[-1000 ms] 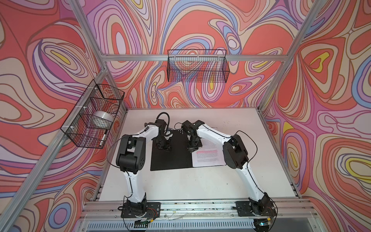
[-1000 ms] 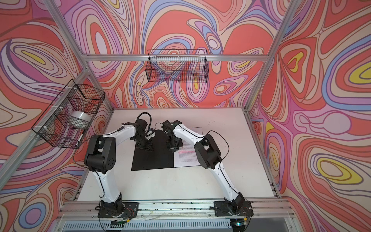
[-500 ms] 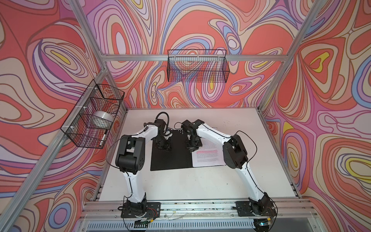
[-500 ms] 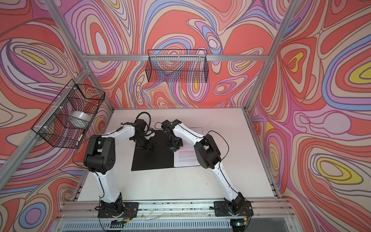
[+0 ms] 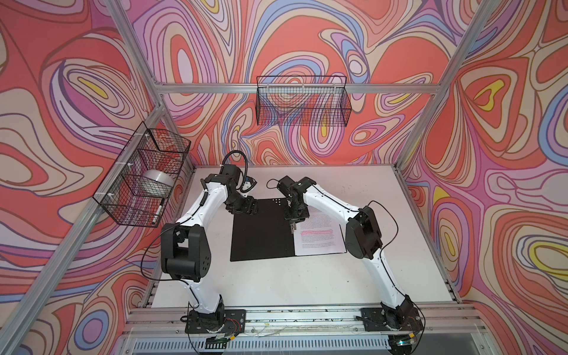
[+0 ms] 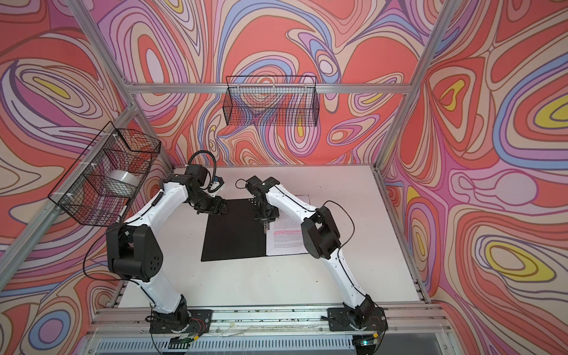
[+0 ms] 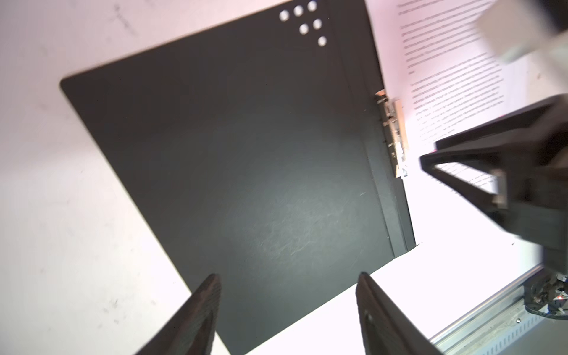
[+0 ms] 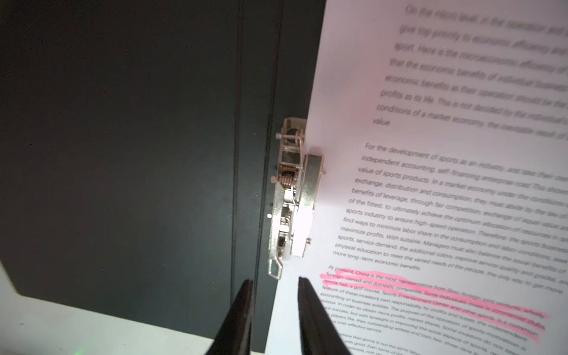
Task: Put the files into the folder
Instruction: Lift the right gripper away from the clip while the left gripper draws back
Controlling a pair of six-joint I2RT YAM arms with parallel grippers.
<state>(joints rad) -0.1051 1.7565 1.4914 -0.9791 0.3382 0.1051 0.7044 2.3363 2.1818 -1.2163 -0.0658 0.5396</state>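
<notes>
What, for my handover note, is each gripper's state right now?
Left gripper: open wide, holding nothing.
Right gripper: narrowly open, holding nothing.

What I can't make out from here

In both top views the files [image 5: 319, 236] hide whatever of the folder [image 5: 261, 233] lies beneath them. My right arm [image 5: 325, 205] covers the sheets' far corner, and the print is too small to read. In the right wrist view, the text far from the metal clip [image 8: 292, 196] is blurred and the page runs off the picture's edge. In the left wrist view, the left gripper [image 7: 287, 276] shows only its finger ends, the rest cut off, and the right arm is a blur.
</notes>
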